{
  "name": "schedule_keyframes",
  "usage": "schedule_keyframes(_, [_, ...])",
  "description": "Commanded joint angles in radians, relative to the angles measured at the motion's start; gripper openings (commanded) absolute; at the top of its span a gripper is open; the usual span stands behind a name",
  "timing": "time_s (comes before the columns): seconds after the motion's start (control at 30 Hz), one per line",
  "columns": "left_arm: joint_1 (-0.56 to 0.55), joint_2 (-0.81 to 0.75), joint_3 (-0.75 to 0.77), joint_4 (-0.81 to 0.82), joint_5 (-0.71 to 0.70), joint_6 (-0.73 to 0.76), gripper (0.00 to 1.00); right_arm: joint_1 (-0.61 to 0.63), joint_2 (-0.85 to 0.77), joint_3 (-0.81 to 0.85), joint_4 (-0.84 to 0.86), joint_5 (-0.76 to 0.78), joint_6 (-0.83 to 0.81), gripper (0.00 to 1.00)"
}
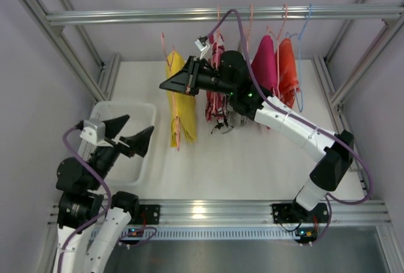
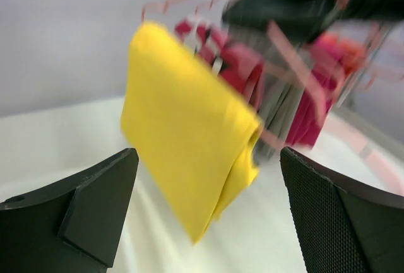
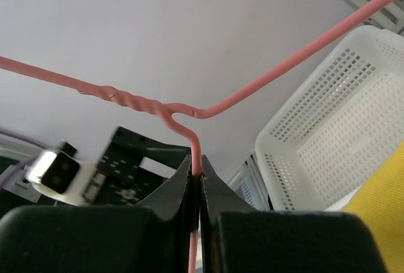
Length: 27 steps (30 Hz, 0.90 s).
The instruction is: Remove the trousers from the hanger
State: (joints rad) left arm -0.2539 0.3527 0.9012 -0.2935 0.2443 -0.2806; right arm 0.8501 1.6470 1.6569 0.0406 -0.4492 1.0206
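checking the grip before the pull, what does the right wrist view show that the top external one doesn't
Only right wrist: that the right gripper has its jaws shut on the pink hanger, on the wire just below its twisted neck. Only top external: the rail with the patterned trousers, magenta trousers and orange trousers hanging in a row. Both: the yellow trousers and the white basket.

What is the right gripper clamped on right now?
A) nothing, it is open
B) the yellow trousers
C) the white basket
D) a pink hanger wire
D: the right wrist view shows the right gripper shut, with the pink hanger wire pinched between its fingers below the twisted neck.
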Motion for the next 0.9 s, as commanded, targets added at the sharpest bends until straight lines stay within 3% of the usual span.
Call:
schedule_keyframes(0.0, [0.005, -0.116, -0.152, -0.139, 0.012, 0.312, 0.99, -0.016, -0.09, 0.121, 0.145, 0.012, -0.011, 0.0])
schedule_keyframes(0.1, [0.005, -0.199, -0.255, -0.113, 0.042, 0.376, 0.99, -0.017, -0.081, 0.176, 0.101, 0.035, -0.014, 0.0])
schedule_keyframes(0.2, [0.005, -0.144, -0.243, -0.096, 0.121, 0.437, 0.99, -0.013, -0.061, 0.25, 0.068, 0.049, -0.022, 0.0])
schedule_keyframes(0.33, [0.005, -0.072, -0.225, -0.075, 0.119, 0.555, 0.99, -0.016, -0.055, 0.311, 0.061, 0.063, -0.016, 0.0])
schedule_keyframes(0.47, [0.005, -0.157, -0.306, -0.09, 0.285, 0.688, 0.99, -0.02, -0.055, 0.34, 0.041, 0.076, -0.011, 0.0])
schedule_keyframes(0.57, [0.005, -0.187, -0.387, -0.09, 0.316, 0.727, 0.99, -0.022, -0.058, 0.363, 0.025, 0.096, -0.016, 0.0])
schedule_keyframes(0.73, [0.005, -0.138, -0.504, 0.186, 0.208, 0.768, 0.99, -0.02, -0.062, 0.429, -0.036, 0.141, -0.016, 0.0])
schedule_keyframes(0.87, [0.005, -0.08, -0.585, 0.402, 0.239, 0.742, 0.99, -0.019, -0.069, 0.454, -0.084, 0.159, -0.02, 0.0])
